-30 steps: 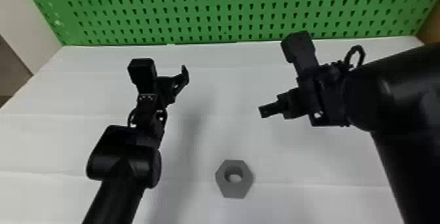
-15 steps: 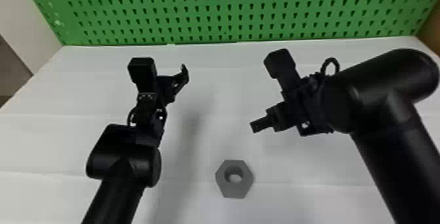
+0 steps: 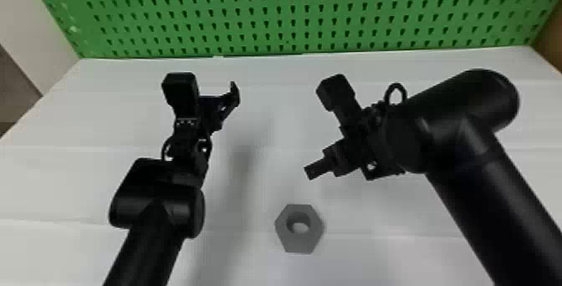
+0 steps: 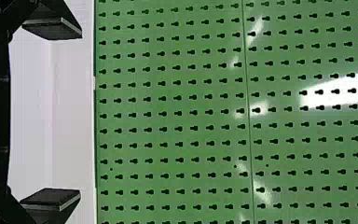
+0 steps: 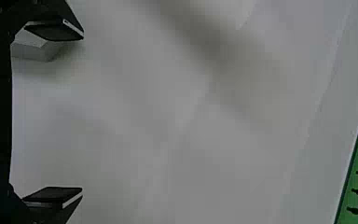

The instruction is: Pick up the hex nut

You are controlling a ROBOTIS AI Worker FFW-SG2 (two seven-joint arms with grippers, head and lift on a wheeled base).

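On white table (image 3: 376,218), near: matte grey hex nut (image 3: 299,244) w/ round hole. L gripper (image 3: 217,103) & R gripper (image 3: 314,169) wide open, empty.

We see a green pegboard (image 3: 299,17) standing along the far edge of the white desk (image 3: 267,76). Left of the pegboard we have a pale wall (image 3: 25,26), right of it a brown surface (image 3: 551,38); bright reflections (image 4: 340,91) shine on the pegboard.
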